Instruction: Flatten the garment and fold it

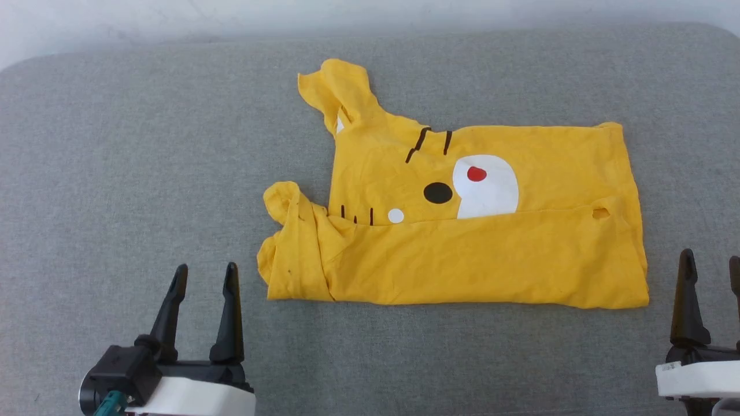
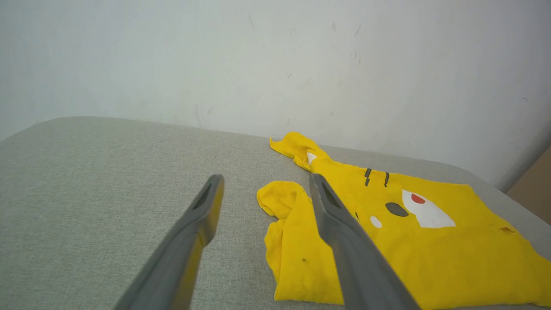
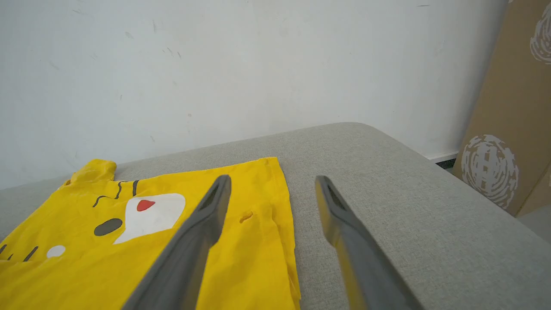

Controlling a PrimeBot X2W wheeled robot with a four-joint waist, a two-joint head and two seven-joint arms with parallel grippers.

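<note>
The yellow tiger-face T-shirt [image 1: 462,260] lay near the middle of the grey fabric-covered surface [image 1: 144,173]. Its near long edge was folded up over the lower part of the print. One sleeve pointed toward the far left and another was bunched at the left end. A small hole showed in the cloth near the right end of the fold.

The left claw [image 1: 207,267] stood wide and empty, near the shirt's near-left corner but apart from it. The right claw [image 1: 711,256], also wide and empty, stood just beyond the near-right corner.
</note>
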